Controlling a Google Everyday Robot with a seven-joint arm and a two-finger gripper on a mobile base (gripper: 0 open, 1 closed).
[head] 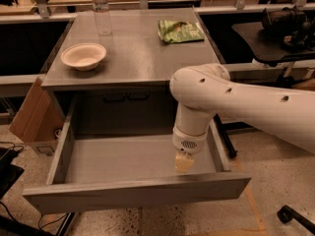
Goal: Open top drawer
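The top drawer [133, 190] stands pulled far out of the grey cabinet, its flat handle-less front facing the camera and its shallow grey box showing inside. My white arm comes in from the right and bends down into the drawer. The gripper [183, 162] hangs at the arm's end, just above the drawer floor on its right side, behind the front panel. Nothing lies in the drawer.
On the cabinet top [142, 58] stand a cream bowl [83, 56], a clear plastic bottle [101, 9] and a green snack bag [179, 31]. A cardboard box [34, 117] leans at the cabinet's left. Dark desks and a chair base [290, 215] lie to the right.
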